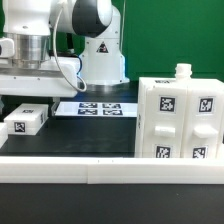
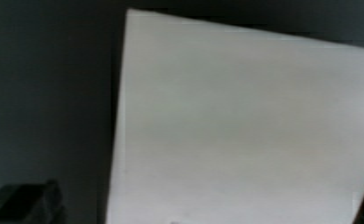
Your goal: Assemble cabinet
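Where the exterior view starts, at about ten o'clock, the white robot arm (image 1: 30, 45) reaches down over the black worktop (image 1: 70, 135), and its pincer (image 1: 36, 95) hangs just above a small white block (image 1: 25, 122). That block lies flat on the worktop at about eight o'clock and carries one black-and-white tag on its upper face. The pincer's jaws stand apart, though in the exterior view the fingers are lost against the dark background. A plain white surface (image 2: 250, 120), blurred and tilted, fills most of the wrist view, with a dark finger (image 2: 28, 200) at one corner and dark ground beside it. I cannot tell what that surface belongs to.

Further along, just above the centre toward twelve o'clock, the marker board (image 1: 95, 107) lies flat in front of the arm's base (image 1: 100, 60), only just apart from the block. At three o'clock the cabinet (image 1: 180, 120) stands upright on the worktop. Its front is fitted with white blocks bearing tags, and a small white knob (image 1: 183, 70) sticks up from its top. Across six o'clock a long white rail (image 1: 110, 172) runs along the near edge of the worktop, in front of both the small block and the cabinet.
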`<state>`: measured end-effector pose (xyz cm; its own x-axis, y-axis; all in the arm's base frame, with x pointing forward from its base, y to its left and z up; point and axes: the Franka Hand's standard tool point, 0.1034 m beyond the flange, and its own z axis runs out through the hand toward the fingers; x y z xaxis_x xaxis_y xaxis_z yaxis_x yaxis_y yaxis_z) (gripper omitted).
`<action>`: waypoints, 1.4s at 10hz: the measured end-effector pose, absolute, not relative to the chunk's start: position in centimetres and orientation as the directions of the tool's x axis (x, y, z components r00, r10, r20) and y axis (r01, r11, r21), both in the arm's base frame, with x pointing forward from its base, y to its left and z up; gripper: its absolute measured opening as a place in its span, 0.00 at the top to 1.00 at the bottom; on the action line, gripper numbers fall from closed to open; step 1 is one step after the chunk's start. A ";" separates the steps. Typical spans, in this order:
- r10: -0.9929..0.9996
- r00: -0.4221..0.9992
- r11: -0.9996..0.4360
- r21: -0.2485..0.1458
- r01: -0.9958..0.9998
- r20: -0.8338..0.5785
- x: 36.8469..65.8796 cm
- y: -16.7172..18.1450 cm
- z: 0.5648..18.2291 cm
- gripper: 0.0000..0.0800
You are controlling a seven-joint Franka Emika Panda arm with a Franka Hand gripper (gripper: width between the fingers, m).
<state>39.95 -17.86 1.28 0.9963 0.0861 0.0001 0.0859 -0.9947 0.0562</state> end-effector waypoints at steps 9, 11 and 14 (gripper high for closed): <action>0.086 0.996 -0.995 0.055 0.085 0.000 39.9 -17.7 1.4 0.29; 0.066 0.997 -0.997 0.039 0.065 0.027 40.4 -16.2 4.4 0.29; 0.011 0.996 -1.000 0.015 0.010 0.087 42.4 -12.9 9.2 0.29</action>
